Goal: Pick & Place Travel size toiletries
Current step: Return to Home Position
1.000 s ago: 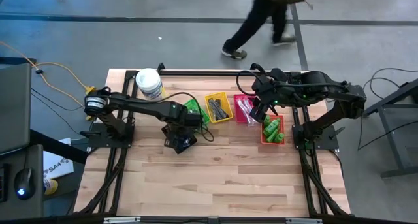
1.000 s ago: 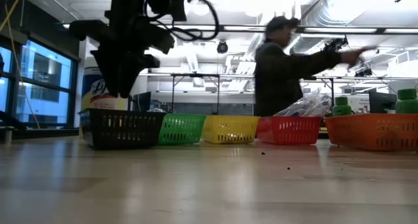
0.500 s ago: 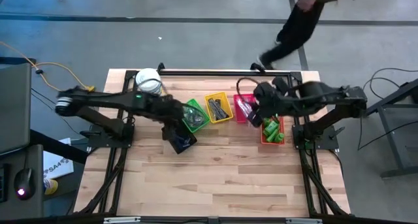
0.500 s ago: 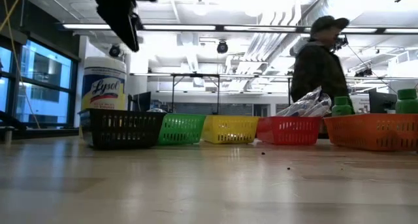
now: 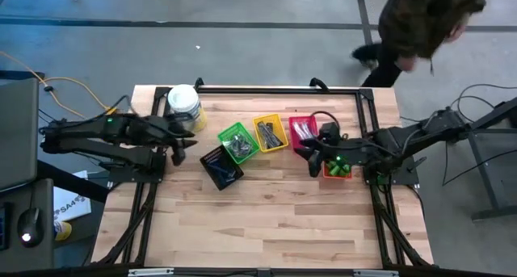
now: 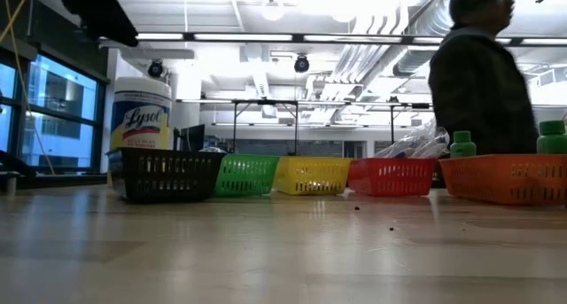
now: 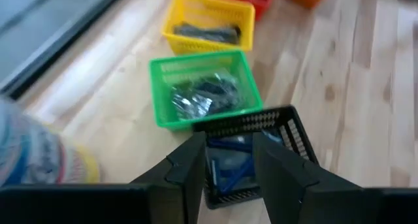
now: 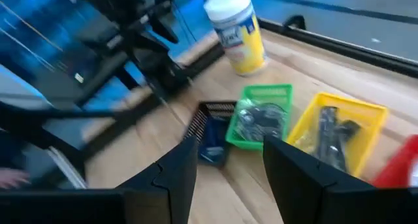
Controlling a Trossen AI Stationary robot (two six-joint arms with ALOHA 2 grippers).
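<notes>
While a second ago the left gripper hung over the black basket, it has now drawn back to the left edge of the worktop, fingers apart and empty. The right gripper, also apart, has withdrawn near the orange basket. Blue razors lie in the black basket, so placing appears done. The white tub reads "Lysol".

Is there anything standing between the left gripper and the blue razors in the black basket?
Nothing visible does. The open left gripper looks straight into the black basket, where the blue razors lie uncovered. Only the basket's own wall surrounds them; the green basket stands beside it, out of the way.
</notes>
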